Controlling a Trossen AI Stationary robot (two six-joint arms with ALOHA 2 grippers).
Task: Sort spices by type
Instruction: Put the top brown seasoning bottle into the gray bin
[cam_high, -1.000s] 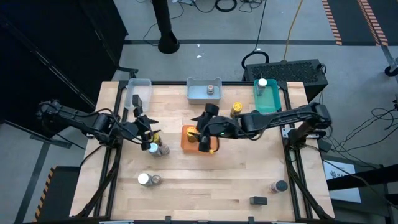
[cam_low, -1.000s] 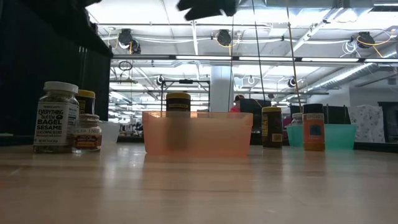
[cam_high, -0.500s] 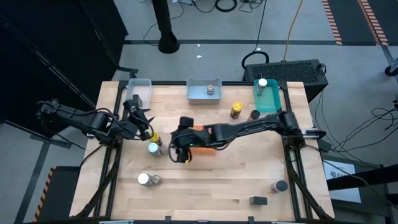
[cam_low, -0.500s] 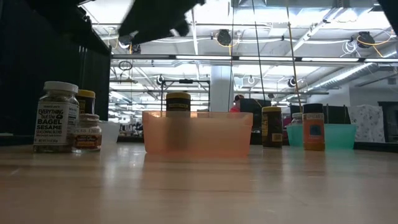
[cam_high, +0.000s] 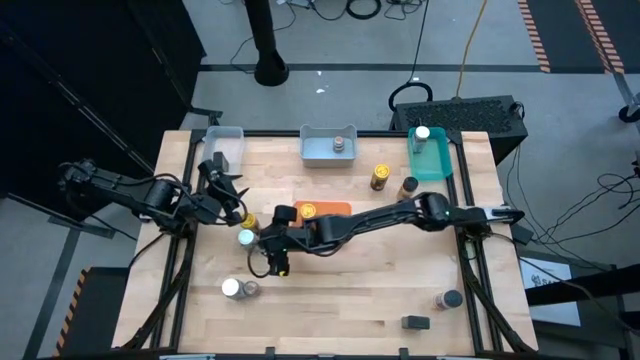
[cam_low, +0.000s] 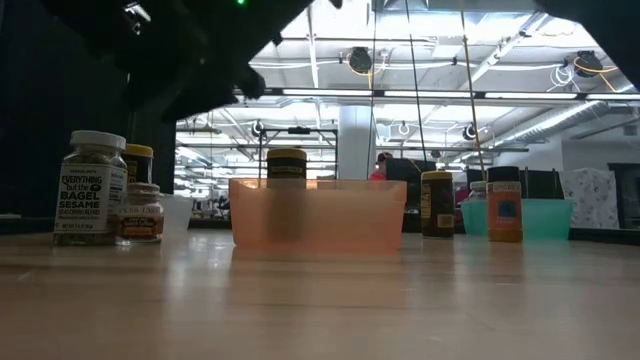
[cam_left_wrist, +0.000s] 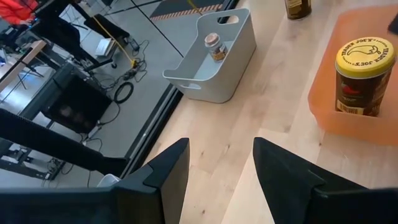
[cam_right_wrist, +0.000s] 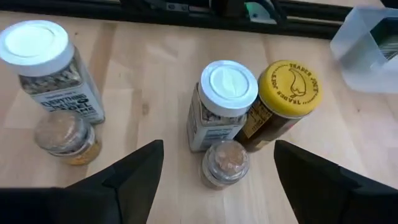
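Right wrist view: a white-lidded jar (cam_right_wrist: 221, 106), a yellow-lidded jar (cam_right_wrist: 283, 99) and a small cork-topped jar (cam_right_wrist: 225, 163) stand touching in a cluster on the table (cam_right_wrist: 155, 74), just left of the orange tray (cam_high: 322, 210). The right tool (cam_right_wrist: 214, 177) hovers above this cluster, fingers spread, empty. The left tool (cam_left_wrist: 217, 174), also near the cluster, is parted and empty.

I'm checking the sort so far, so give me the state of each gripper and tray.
Right gripper: open, facing three standing jars.
Left gripper: open, holding nothing.
Orange tray: holds one upright yellow-lid jar.
Grey tray: holds one small jar.
Teal tray: holds one white-lid jar.
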